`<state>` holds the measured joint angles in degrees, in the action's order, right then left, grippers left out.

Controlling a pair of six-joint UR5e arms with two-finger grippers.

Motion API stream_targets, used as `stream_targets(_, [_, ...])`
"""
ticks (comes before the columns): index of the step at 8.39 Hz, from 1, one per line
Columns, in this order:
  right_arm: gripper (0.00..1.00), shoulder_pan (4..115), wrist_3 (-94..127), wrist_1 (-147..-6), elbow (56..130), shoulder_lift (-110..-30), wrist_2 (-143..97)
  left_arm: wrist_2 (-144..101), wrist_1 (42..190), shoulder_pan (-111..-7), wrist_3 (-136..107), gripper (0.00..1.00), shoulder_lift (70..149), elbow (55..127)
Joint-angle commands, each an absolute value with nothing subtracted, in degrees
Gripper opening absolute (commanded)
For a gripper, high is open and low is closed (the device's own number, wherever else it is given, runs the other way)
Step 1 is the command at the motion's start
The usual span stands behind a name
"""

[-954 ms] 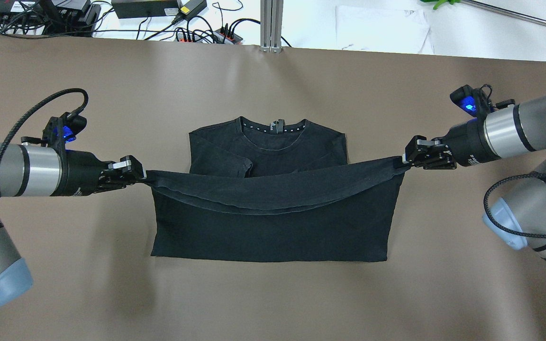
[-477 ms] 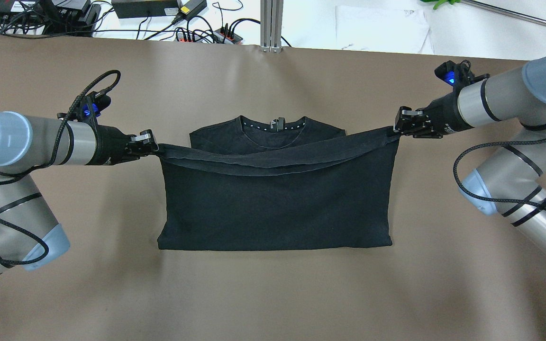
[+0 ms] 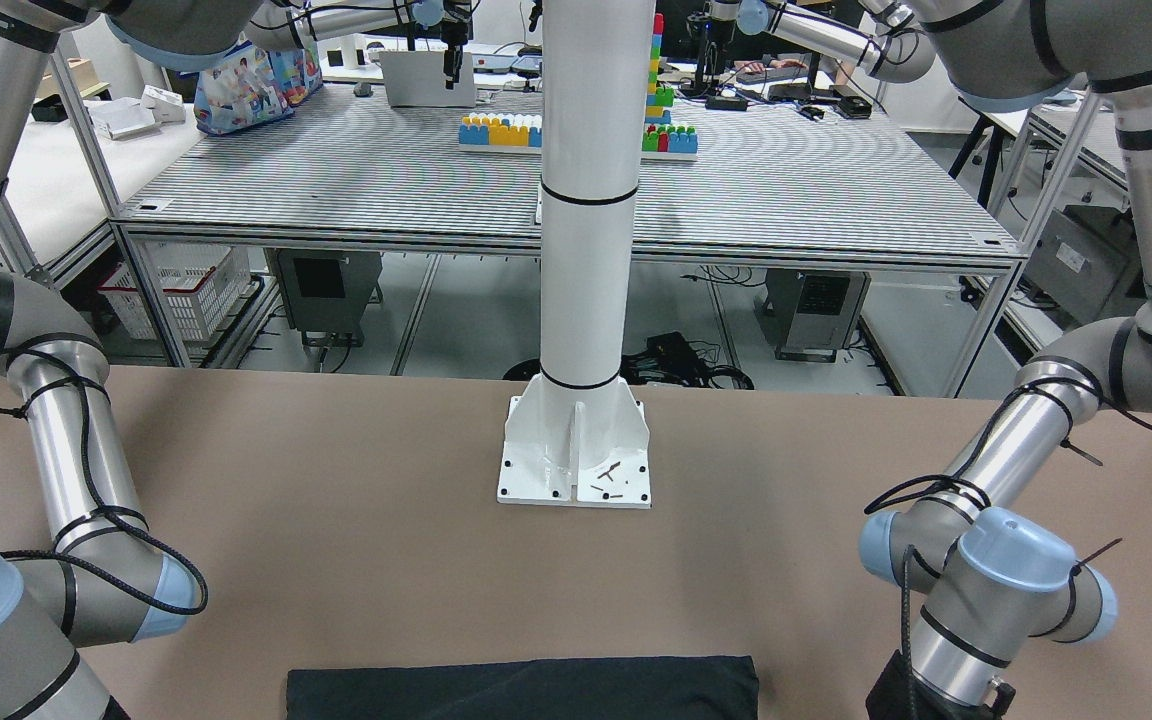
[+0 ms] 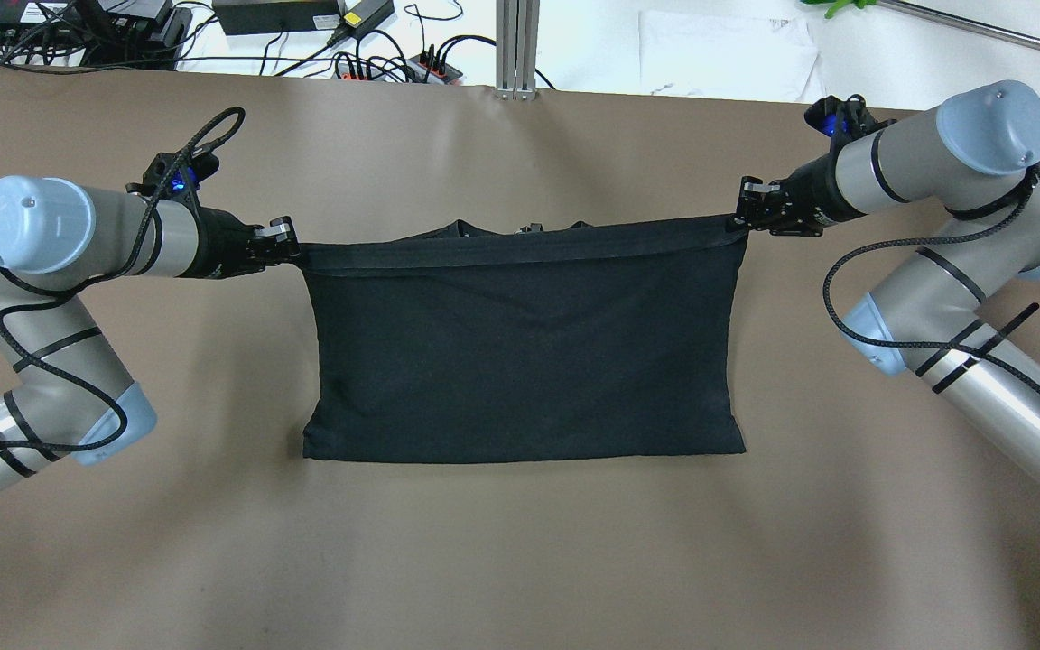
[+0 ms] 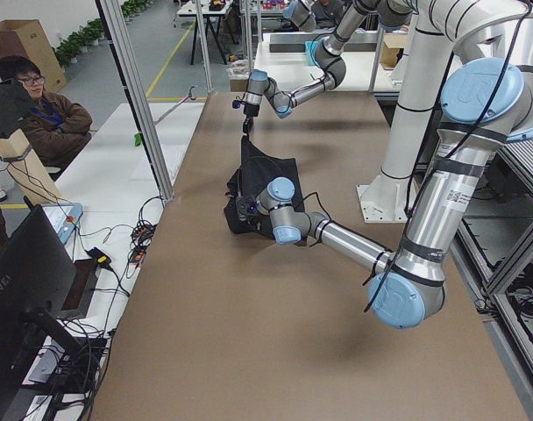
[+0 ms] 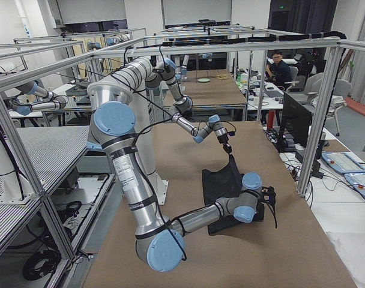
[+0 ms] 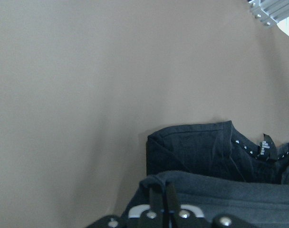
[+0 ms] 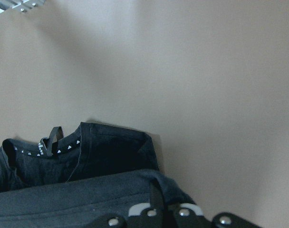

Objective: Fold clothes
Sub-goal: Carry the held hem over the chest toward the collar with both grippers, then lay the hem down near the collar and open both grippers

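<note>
The clothes (image 4: pixel 520 352) are one black shirt lying on the brown table, its lower half folded up over the top. The raised hem stretches taut between both grippers, level with the collar. My left gripper (image 4: pixel 292 249) is shut on the hem's left corner. My right gripper (image 4: pixel 740 217) is shut on the right corner. In the left wrist view the clothes (image 7: pixel 206 156) show their collar and neck tag beyond the pinched hem; the right wrist view shows the clothes (image 8: pixel 106 152) the same way. The front-facing view catches only the fold edge of the clothes (image 3: pixel 526 690).
Brown table (image 4: pixel 520 560) spreads wide on all sides of the shirt. Cables and power strips (image 4: pixel 376 63) lie past the far edge beside an aluminium post (image 4: pixel 516 45). The white robot column (image 3: pixel 584 250) stands at the near side. A seated person (image 5: pixel 39 114) is beyond the table.
Both grippers carried the hem farther toward the collar, so the folded layer now covers almost the whole upper shirt. The hem is pulled straighter and the arms have swung forward.
</note>
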<state>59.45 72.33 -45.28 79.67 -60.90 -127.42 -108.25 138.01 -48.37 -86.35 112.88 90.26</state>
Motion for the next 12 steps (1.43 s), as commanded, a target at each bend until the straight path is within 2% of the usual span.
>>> stream_targets(1, [0.0,59.4,71.7,-45.5,75.6,-57.3,-125.4,-108.2,137.7,-49.3,-86.0,0.0,115.6,87.5])
stream_targets(5, [0.0,59.4,72.5,-46.2,75.6,-55.2,-125.8,-108.5,137.5,-49.0,-87.0,0.0,117.9,87.5])
stream_targets(6, [0.39,59.4,72.4,-46.2,75.6,-55.2,-125.8,-108.3,137.6,-49.0,-87.0,0.0,117.9,87.5])
stream_targets(7, [0.93,59.2,71.7,-46.1,75.4,-55.3,-125.6,-108.0,137.7,-49.0,-86.1,0.62,117.6,87.2])
stream_targets(8, [0.94,59.6,71.5,-46.1,75.3,-55.5,-125.6,-107.8,137.7,-49.1,-86.1,1.0,117.6,87.2])
stream_targets(11, [0.94,59.6,71.9,-46.1,75.8,-57.0,-131.7,-107.9,137.6,-50.6,-84.1,1.0,117.8,86.2])
stream_targets(12, [0.94,59.6,72.6,-46.0,77.9,-60.5,-134.0,-107.9,137.6,-50.8,-84.0,1.0,117.8,86.2])
